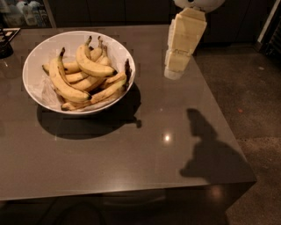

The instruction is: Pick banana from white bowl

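White glossy round ceramic bowl (35,70) of ripe yellow bananas (90,66) on grey desk (109,162). Cream blocky pincer (175,71) hangs right of it, well apart; grip state can't tell.

Dark glossy table (131,167) carrying a white bowl (37,57) of bananas (88,66) at 10 o'clock, the gripper (174,72) hanging above its 1 o'clock area.

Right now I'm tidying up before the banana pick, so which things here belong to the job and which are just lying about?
For the job:
- bananas, piled in the bowl
- white bowl
- gripper, hanging above the table, right of the bowl

Lying about:
- dark object at the table's left edge
- what look like bottles behind the table
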